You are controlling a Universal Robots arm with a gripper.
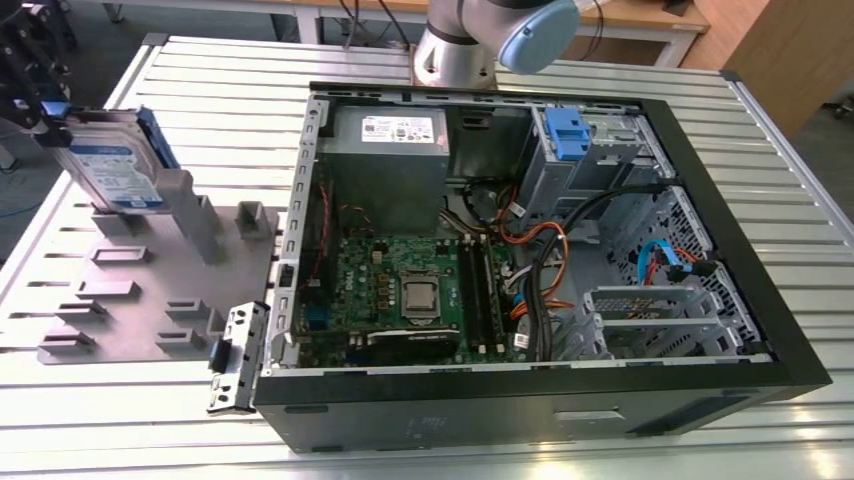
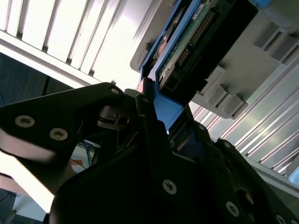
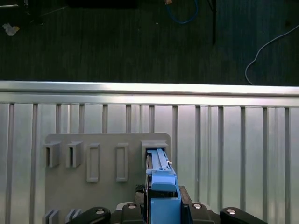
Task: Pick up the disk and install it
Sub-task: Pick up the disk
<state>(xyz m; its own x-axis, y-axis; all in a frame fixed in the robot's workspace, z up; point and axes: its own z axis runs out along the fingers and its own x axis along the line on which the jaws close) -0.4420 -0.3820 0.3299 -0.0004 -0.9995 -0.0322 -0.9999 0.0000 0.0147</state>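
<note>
The disk (image 1: 118,165), a silver-grey drive with a white-and-blue label and blue side rails, stands on edge, leaning, at the far end of the grey fixture plate (image 1: 134,290) on the exterior view's left. My black gripper (image 1: 47,115) is at the disk's upper corner. In the first wrist view the disk's blue rail (image 3: 162,179) runs between my gripper's (image 3: 163,207) fingers, over a slot of the plate (image 3: 107,196). In the second wrist view the fingers (image 2: 145,100) press on the disk's blue rail (image 2: 168,109), its green circuit board above. The gripper is shut on the disk.
An open black computer case (image 1: 747,330) lies to the exterior view's right of the plate, with a motherboard (image 1: 400,295), a grey power-supply box (image 1: 387,130), cables, and a drive cage with a blue latch (image 1: 567,135). The slatted metal table (image 1: 400,455) ends close to the left of the plate.
</note>
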